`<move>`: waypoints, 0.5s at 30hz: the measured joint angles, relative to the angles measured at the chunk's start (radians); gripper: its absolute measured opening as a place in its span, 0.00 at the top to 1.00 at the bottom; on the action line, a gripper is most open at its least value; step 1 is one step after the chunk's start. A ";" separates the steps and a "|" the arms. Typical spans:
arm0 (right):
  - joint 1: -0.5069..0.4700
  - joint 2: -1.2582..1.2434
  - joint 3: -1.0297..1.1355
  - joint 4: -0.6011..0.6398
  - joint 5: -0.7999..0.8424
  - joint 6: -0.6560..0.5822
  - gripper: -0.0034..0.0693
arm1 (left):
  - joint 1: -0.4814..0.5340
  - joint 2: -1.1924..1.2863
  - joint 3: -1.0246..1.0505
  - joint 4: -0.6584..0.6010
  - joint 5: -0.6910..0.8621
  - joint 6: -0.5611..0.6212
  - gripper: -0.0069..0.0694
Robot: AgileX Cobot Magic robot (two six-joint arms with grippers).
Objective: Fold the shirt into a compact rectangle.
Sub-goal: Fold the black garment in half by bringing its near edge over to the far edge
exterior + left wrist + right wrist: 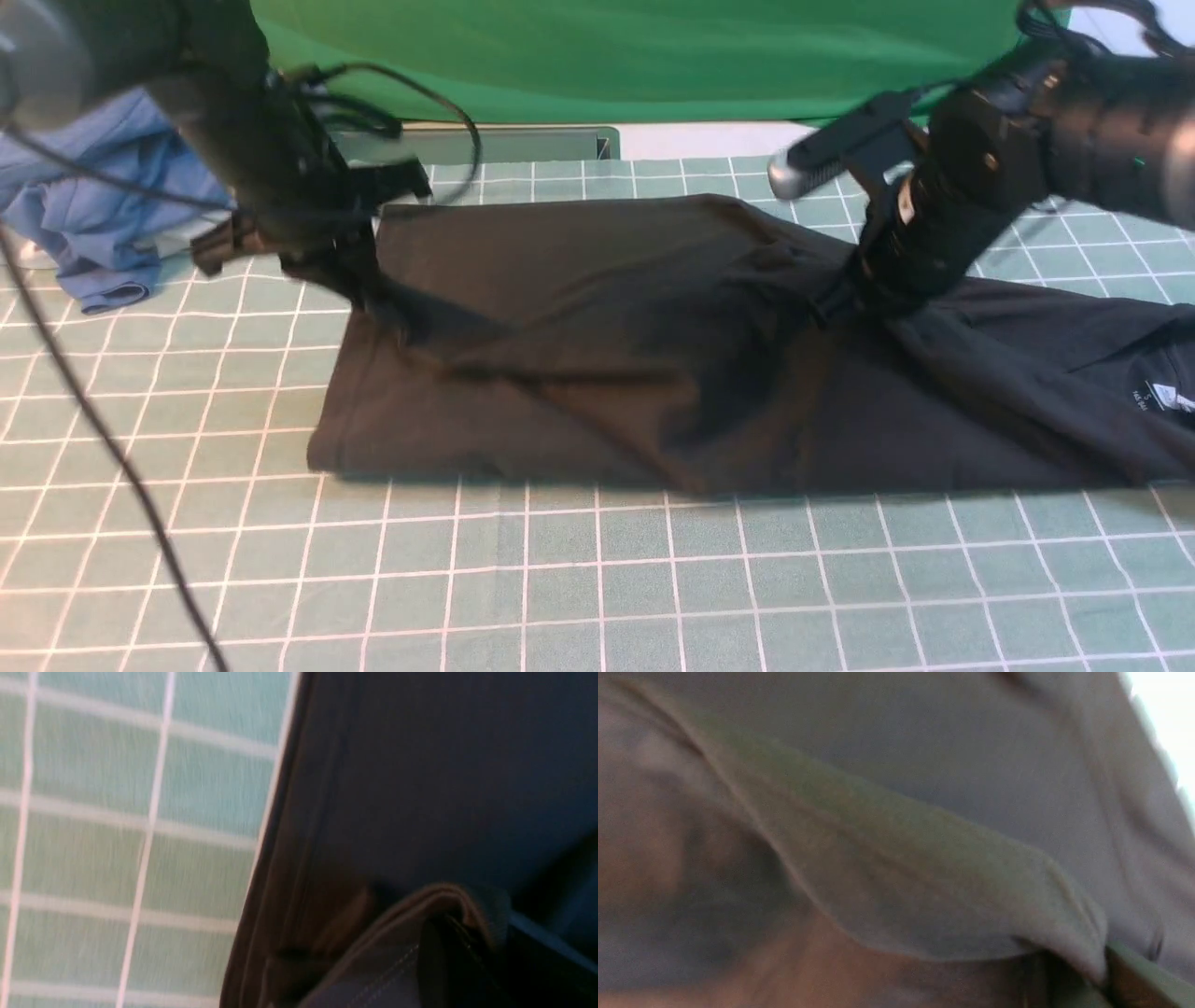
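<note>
- The shirt (597, 373) lies flat on the gridded mat (560, 579). Its long axis runs across the front view from the robot's left to its right. The hem end is on the left, and the white print (1167, 397) is at the far right edge of the view.
- The near long edge lies straight along a grid line. The cloth is raised where the two grippers meet it, so the fabric to be folded sits under and just in front of both sets of fingers.
- The left gripper (378, 303) is partway down the left end, by the hem. Its jaws are closed on a pinch of black cloth that tents up from the mat. The left wrist view shows a doubled, stitched edge caught at the jaws, right beside bare mat.
- The right gripper (826, 308) is further to the right, past the middle of the shirt. Its jaws are also closed on a ridge of fabric, and the blurred right wrist view shows a fold running into them.
- Each arm holds its own end, so neither is clearly the nearer. I judge that the coming move is to draw the held cloth away, toward the back of the mat.
- The blue garment (93, 215) and the green cloth (635, 56) lie apart from the shirt, beyond it.
</note>
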 joint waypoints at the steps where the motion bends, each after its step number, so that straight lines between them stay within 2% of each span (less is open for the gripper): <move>1: -0.009 0.028 -0.034 0.000 -0.014 0.000 0.87 | 0.016 0.037 -0.050 -0.016 -0.001 0.000 0.88; 8: -0.045 0.181 -0.216 -0.001 -0.079 0.000 0.87 | 0.057 0.195 -0.232 -0.065 -0.064 0.000 0.88; 15: -0.057 0.306 -0.343 -0.003 -0.140 0.000 0.86 | 0.057 0.289 -0.247 -0.067 -0.206 -0.001 0.88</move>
